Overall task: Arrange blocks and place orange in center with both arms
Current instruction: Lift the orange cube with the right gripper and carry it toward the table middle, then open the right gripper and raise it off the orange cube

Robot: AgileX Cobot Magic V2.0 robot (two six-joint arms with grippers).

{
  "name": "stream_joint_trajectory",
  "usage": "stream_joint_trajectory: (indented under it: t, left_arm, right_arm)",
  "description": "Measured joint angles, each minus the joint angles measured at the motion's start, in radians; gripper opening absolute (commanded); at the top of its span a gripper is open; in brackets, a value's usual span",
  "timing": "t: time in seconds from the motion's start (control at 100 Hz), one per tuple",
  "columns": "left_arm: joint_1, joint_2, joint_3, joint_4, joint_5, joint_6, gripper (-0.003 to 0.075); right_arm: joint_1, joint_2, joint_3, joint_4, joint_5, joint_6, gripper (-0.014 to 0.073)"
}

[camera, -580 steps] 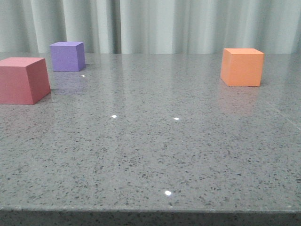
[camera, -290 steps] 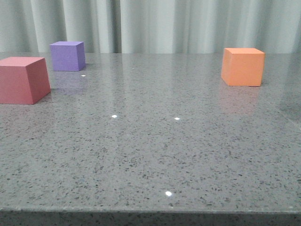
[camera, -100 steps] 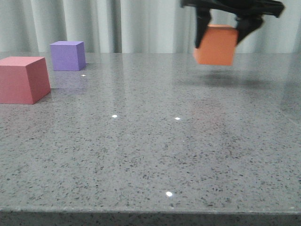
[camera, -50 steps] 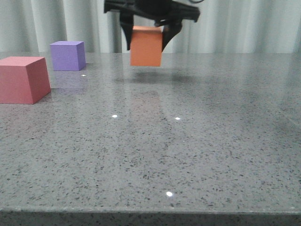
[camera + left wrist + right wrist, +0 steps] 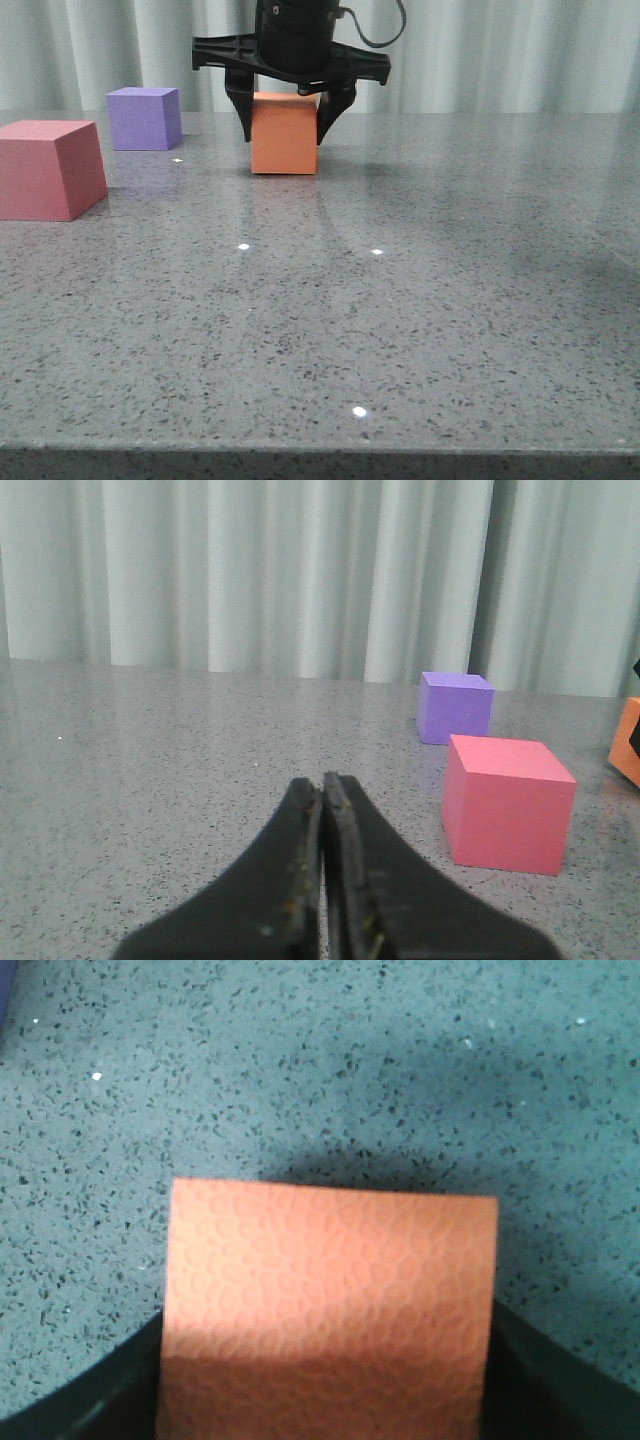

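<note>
The right end effector [image 5: 285, 110] grips the orange cube [image 5: 285, 133] between its two black fingers [image 5: 240, 112], one pressed to each side face, with the wide crossbar directly above the block. The cube's underside meets its own reflection on the grey speckled table [image 5: 400, 320], so it appears to sit on the surface, though a thin gap cannot be ruled out. From the right wrist camera, the orange cube [image 5: 328, 1310] fills the space between the dark finger tips, its dimpled top face lit and a shadow spreading on the table beyond it. The purple cube [image 5: 145, 119] stands well to the left of the right end effector, near the pale curtain, and the red-pink cube [image 5: 50, 169] sits further left again and closer to the camera. The left end effector [image 5: 323, 810] hangs low over the table with its fingers pressed together and nothing between them; the red-pink cube [image 5: 506, 803] lies just to its right, the purple cube [image 5: 455, 707] beyond that.
</note>
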Motion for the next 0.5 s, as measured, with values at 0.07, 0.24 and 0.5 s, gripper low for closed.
stream_joint_trajectory:
  t: [0.07,0.24,0.5]
  left_arm:
    - [0.000,0.000,0.000,0.000,0.000,0.000,-0.0020]
    - [0.000,0.000,0.000,0.000,0.000,0.000,-0.0020]
    - [0.000,0.000,0.000,0.000,0.000,0.000,-0.0020]
  right_arm:
    - [0.000,0.000,0.000,0.000,0.002,0.000,0.0647]
    - [0.000,0.000,-0.002,0.002,0.006,0.001,0.0655]
    - [0.000,-0.014,-0.010,0.006,0.014,-0.031,0.0655]
